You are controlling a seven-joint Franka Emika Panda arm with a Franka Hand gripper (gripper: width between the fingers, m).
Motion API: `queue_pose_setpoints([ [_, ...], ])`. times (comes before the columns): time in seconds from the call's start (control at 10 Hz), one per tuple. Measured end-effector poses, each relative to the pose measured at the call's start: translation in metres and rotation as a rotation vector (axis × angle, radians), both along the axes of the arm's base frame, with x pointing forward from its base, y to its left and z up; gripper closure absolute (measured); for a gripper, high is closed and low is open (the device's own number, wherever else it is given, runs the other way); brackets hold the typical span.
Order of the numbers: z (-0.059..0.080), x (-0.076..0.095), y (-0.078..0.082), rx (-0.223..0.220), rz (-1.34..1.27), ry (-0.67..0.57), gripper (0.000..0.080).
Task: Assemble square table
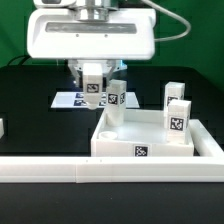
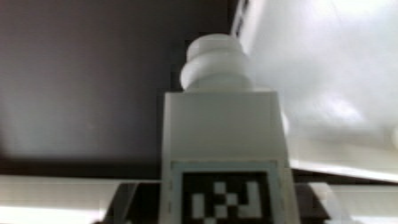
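The square table slab (image 1: 152, 137) lies on the black table, rim up, with a tag on its front edge. Its pale surface shows in the wrist view (image 2: 329, 90). My gripper (image 1: 92, 84) is above the slab's near left corner, shut on a white tagged leg block (image 1: 93, 92). In the wrist view the leg block (image 2: 222, 130) stands between my jaws (image 2: 222, 203), its rounded threaded tip pointing away from the camera. A second leg block (image 1: 116, 96) stands at the far left corner. Two more leg blocks (image 1: 178, 112) stand at the slab's right side.
A long white border rail (image 1: 100, 170) runs along the front. The marker board (image 1: 68, 101) lies behind my gripper on the black table. A small white piece (image 1: 2, 128) sits at the exterior view's left edge.
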State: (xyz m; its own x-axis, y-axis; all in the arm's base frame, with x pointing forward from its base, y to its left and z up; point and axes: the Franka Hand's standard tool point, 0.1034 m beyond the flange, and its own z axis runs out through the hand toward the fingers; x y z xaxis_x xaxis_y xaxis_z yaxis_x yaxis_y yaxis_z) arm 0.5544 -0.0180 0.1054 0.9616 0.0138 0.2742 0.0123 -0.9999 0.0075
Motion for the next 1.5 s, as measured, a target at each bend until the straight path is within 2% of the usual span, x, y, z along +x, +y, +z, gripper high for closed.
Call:
queue_pose_setpoints([
  [0.2, 0.001, 0.008, 0.009, -0.012, 0.017, -0.043, 0.0531],
  [0.3, 0.002, 0.008, 0.006, -0.016, 0.015, -0.048, 0.0531],
  [0.4, 0.006, 0.012, -0.003, -0.062, 0.022, -0.133, 0.0531],
  [0.5, 0.005, 0.009, -0.011, -0.101, 0.019, -0.197, 0.0531],
  [0.6, 0.004, 0.008, -0.013, -0.115, 0.017, -0.222, 0.0531],
  [0.7, 0.009, 0.012, -0.018, -0.141, 0.024, -0.287, 0.0531],
  [1.0, 0.004, 0.024, -0.002, -0.118, 0.033, -0.299, 0.0531],
  [1.2, 0.007, 0.036, 0.009, -0.105, 0.058, -0.317, 0.0531],
  [1.5, 0.007, 0.038, 0.006, -0.1, 0.055, -0.318, 0.0531],
])
